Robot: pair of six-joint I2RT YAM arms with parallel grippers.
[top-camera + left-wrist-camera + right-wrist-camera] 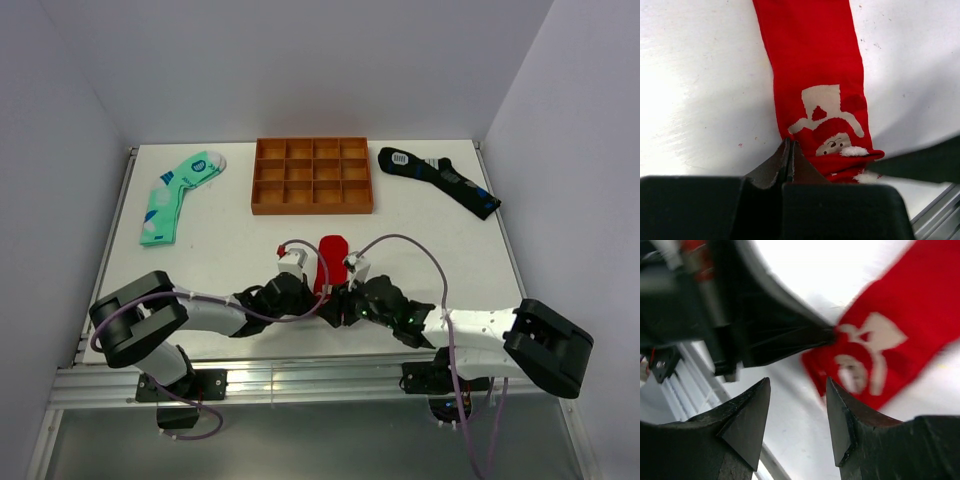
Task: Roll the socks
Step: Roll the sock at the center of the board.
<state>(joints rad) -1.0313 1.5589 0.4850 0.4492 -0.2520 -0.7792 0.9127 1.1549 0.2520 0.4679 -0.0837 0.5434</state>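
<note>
While the red sock [331,250] lies by the middle of the worktop's [225,255] near edge, left end effector [789,151] pinched shut at its near corner and right end effector [798,382] wide and empty alongside, the right should probably grip the opposite corner for an even roll.

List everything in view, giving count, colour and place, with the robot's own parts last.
red sock: one, red with a white figure, lying at the table's near middle, by the two grippers.
mint-green sock: one, mint green with patterns, far left of the table.
black sock: one, black with blue patches, far right.
tray: one, orange-brown, twelve empty compartments, far middle between those two socks.
table: one, white, under everything.
left gripper: one, black, shut, seemingly pinching the edge of the red sock's near end.
right gripper: one, black, open, nothing between its fingers, just short of the red sock.
</note>
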